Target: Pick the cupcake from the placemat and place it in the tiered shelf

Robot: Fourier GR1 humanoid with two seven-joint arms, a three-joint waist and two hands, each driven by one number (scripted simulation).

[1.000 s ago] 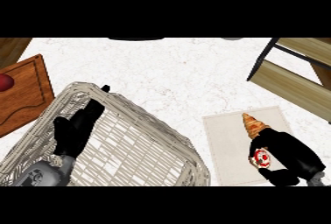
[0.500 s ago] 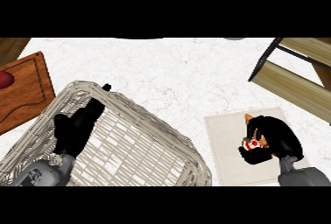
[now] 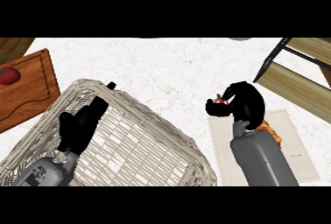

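My right hand (image 3: 247, 104) is shut on the cupcake (image 3: 218, 103); only a bit of its red and white shows between the curled fingers. The hand holds it above the counter, just past the far left corner of the pale placemat (image 3: 294, 151). The wooden tiered shelf (image 3: 298, 78) stands at the upper right, a short way to the right of the hand. My left hand (image 3: 80, 124) rests open, fingers straight, over the wicker basket (image 3: 145, 146) at the left.
An orange pastry (image 3: 272, 132) lies on the placemat beside my right forearm. A wooden cutting board (image 3: 29, 94) with a red fruit (image 3: 8, 75) sits at the far left. White marble counter (image 3: 168, 65) spreads between basket and shelf.
My right hand closed round the cupcake, lifted it off the placemat and carried it away from me and slightly left. The pastry stayed on the mat. The left hand has not moved.
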